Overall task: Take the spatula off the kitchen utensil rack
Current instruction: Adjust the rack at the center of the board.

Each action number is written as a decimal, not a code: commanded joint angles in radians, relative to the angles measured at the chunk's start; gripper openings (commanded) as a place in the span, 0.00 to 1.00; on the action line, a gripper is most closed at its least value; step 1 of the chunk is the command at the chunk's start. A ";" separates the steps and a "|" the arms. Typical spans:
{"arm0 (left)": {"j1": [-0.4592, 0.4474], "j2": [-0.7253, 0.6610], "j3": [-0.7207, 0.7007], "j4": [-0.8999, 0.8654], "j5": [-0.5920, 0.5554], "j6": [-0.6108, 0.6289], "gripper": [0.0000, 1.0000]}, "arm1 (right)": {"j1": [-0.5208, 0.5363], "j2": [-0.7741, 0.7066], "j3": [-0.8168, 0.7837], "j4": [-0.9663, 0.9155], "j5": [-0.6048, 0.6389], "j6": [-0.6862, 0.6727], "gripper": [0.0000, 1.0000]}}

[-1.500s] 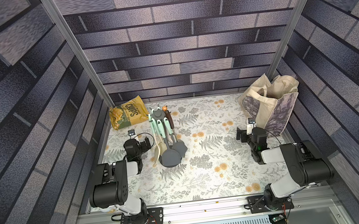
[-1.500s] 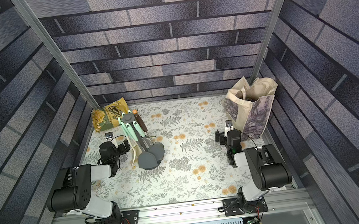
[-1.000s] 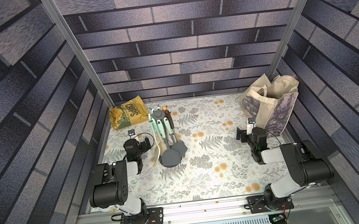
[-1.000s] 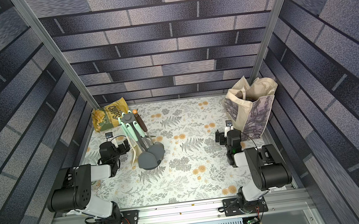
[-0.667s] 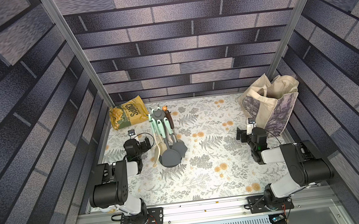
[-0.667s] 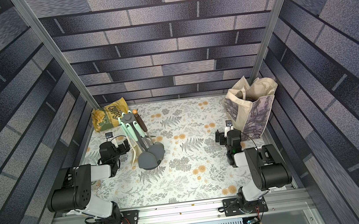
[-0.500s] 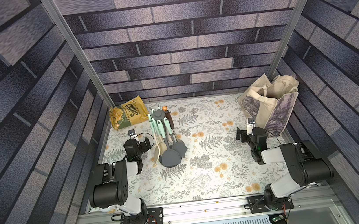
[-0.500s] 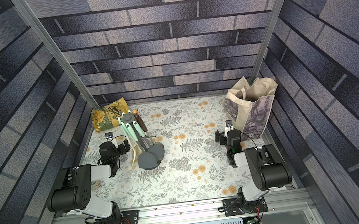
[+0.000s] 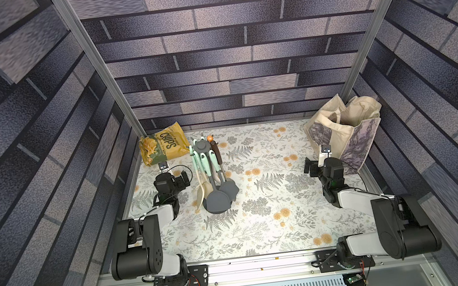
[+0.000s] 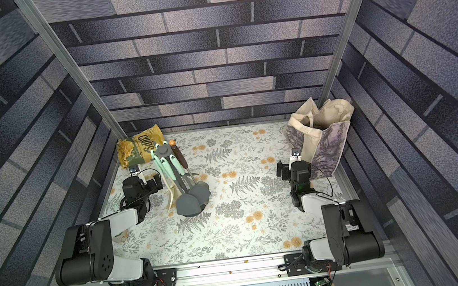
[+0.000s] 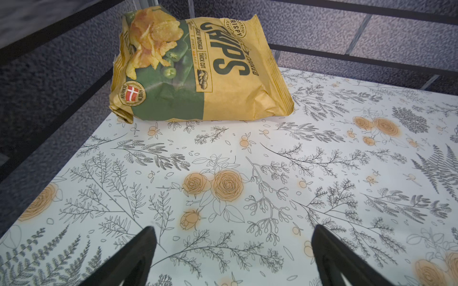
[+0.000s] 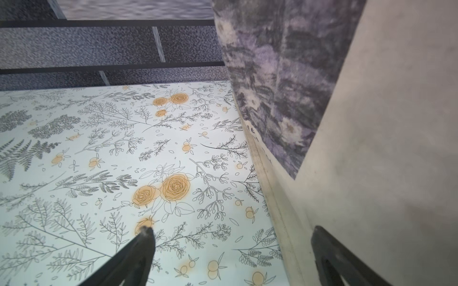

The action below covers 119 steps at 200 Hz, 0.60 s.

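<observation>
Reach not yet begun, I judge: nothing is gripped. Left claw (image 11: 233,231) sits spread and empty, low over the counter (image 11: 247,161), its arm folded back on itself. Right claw (image 12: 233,230) is the same, just beside a tote (image 12: 371,148). Rack (image 9: 201,146) stands upright just inward of the left claw. The spatula (image 9: 231,189), probably the flat grey head, hangs from it. Next, that claw must turn toward the handle and lift it off its hook.

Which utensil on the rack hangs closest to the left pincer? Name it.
The cream-coloured utensil, on the side of the kitchen utensil rack facing the left pincer. The others have mint or brown handles and hang farther from it.
</observation>
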 commanded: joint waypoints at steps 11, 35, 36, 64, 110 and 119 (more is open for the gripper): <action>0.008 -0.099 -0.020 -0.091 0.016 -0.101 1.00 | 0.010 -0.079 0.120 -0.353 -0.082 0.123 1.00; 0.005 -0.189 -0.018 -0.165 0.018 -0.101 1.00 | 0.014 -0.092 0.193 -0.502 -0.187 0.154 1.00; 0.005 -0.194 -0.018 -0.169 0.019 -0.101 1.00 | 0.015 -0.093 0.196 -0.508 -0.191 0.155 1.00; 0.007 -0.348 -0.051 -0.206 0.016 -0.141 1.00 | 0.036 -0.097 0.267 -0.649 -0.234 0.147 1.00; -0.013 -0.560 -0.104 -0.246 0.075 -0.210 1.00 | 0.083 -0.125 0.343 -0.749 -0.326 0.149 0.99; -0.021 -0.607 -0.122 -0.256 0.079 -0.219 1.00 | 0.094 -0.120 0.363 -0.772 -0.337 0.143 0.99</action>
